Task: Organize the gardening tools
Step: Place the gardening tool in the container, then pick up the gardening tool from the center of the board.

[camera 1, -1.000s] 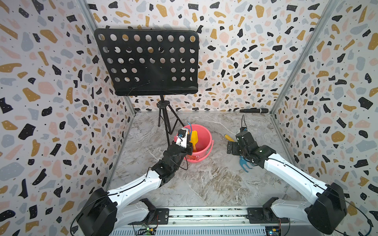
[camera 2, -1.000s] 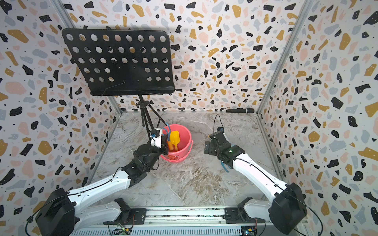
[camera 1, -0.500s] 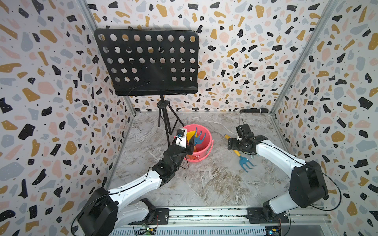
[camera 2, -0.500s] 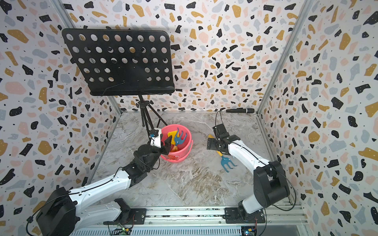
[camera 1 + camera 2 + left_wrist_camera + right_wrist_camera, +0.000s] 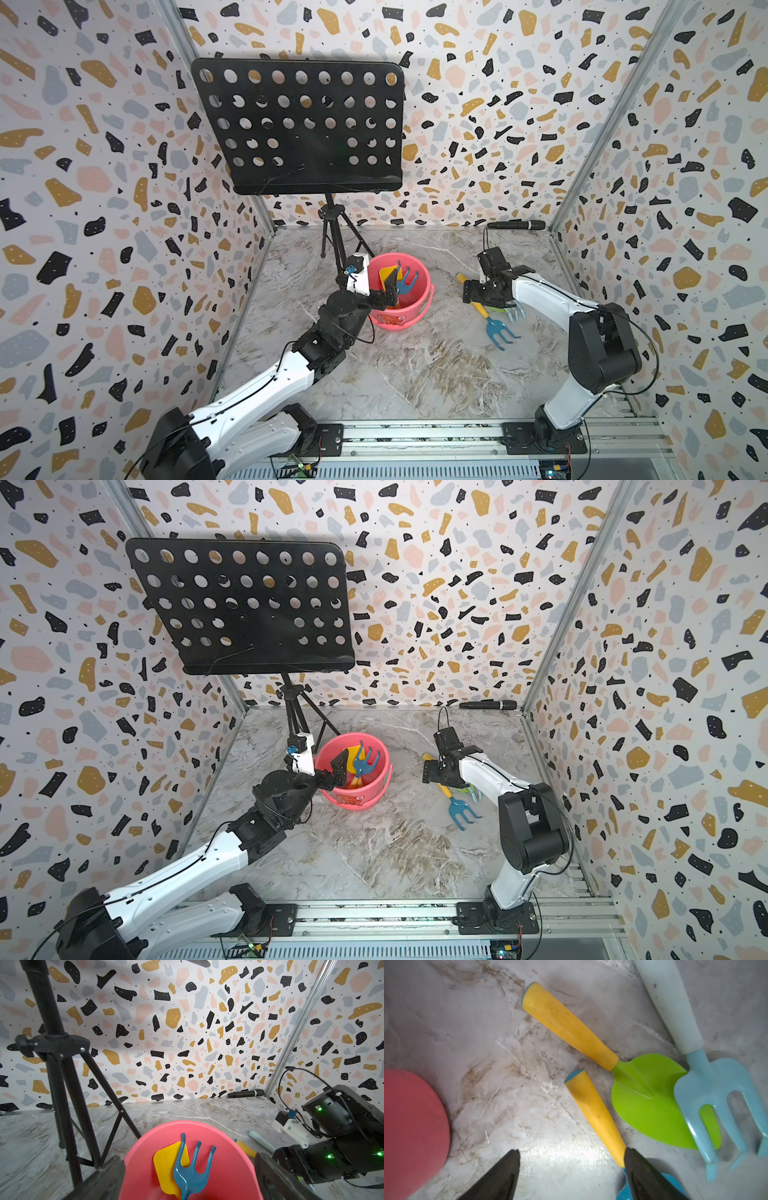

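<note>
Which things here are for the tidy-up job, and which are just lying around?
For the job: yellow shovel and blue rake in the pink bucket; on the floor, green spade, pale-blue rake, second blue rake.
Just lying about: black music stand, black microphone.

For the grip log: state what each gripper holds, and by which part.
Nothing is held: left gripper open over the red bucket, right gripper open by the blue rake's yellow handle.

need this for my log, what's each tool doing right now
Left tool: open, empty, over the pink plastic bucket.
Right tool: open, empty, next to the yellow-handled blue plastic rake.
</note>
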Controlling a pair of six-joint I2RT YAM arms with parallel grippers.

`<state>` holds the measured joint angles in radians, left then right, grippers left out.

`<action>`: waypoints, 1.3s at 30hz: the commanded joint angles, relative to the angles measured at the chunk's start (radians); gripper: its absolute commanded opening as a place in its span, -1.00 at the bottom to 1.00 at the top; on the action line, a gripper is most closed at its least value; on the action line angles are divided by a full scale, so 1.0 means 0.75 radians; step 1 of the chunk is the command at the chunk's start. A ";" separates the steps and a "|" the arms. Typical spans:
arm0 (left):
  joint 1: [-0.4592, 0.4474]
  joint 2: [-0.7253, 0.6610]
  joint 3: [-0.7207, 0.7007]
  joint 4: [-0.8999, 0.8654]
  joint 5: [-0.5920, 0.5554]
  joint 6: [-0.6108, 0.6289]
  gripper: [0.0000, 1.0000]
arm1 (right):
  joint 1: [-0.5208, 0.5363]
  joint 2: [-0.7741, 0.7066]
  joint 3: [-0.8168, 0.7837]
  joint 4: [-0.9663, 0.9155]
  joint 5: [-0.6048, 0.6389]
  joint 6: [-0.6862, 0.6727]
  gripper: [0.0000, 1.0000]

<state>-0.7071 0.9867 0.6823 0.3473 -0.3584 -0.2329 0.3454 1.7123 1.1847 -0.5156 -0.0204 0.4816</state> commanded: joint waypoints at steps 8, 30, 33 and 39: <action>0.004 -0.148 0.090 -0.225 -0.021 -0.119 0.99 | -0.031 0.127 0.090 -0.047 0.032 -0.045 0.62; 0.004 -0.242 0.061 -0.287 -0.029 -0.202 0.99 | 0.108 0.112 -0.094 0.115 -0.371 0.051 0.30; 0.004 -0.260 0.052 -0.287 -0.039 -0.200 0.99 | 0.133 0.050 -0.151 0.120 -0.398 0.074 0.29; 0.004 -0.265 0.036 -0.282 -0.049 -0.204 0.99 | 0.155 -0.074 -0.263 0.089 -0.455 0.077 0.55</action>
<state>-0.7071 0.7967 0.7242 0.1043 -0.3801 -0.3805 0.4572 1.7134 0.9985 -0.4149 -0.3279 0.5312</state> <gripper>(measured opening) 0.994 0.771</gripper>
